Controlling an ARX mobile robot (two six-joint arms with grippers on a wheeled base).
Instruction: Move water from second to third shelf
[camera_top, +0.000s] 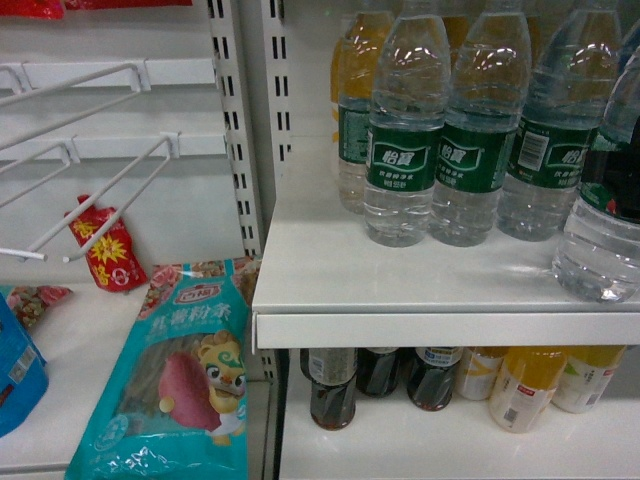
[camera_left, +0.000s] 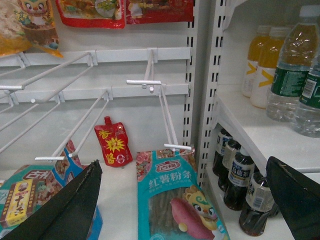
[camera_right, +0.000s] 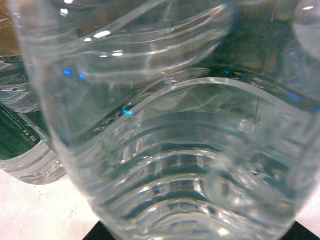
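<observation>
A clear ribbed water bottle (camera_top: 598, 245) with a green label is at the right edge of the head view. Its base is low over the third shelf (camera_top: 400, 285), near the thick front edge. My right gripper (camera_right: 197, 235) is shut on this bottle (camera_right: 165, 150), which fills the right wrist view. Only the black fingertips (camera_right: 97, 234) show at the bottom edge. Several more water bottles (camera_top: 405, 150) stand upright behind it on the same board. My left gripper (camera_left: 180, 202) hangs open and empty in front of the hook panel. I cannot tell whether the lower board is the second shelf.
Under the third shelf a lower board (camera_top: 420, 450) holds dark drink bottles (camera_top: 332, 385) and orange drink bottles (camera_top: 525, 385). Left of the slotted upright (camera_top: 240, 120) are white wire hooks (camera_top: 110, 205), a teal noodle pack (camera_top: 185, 380) and a red pouch (camera_top: 105, 250).
</observation>
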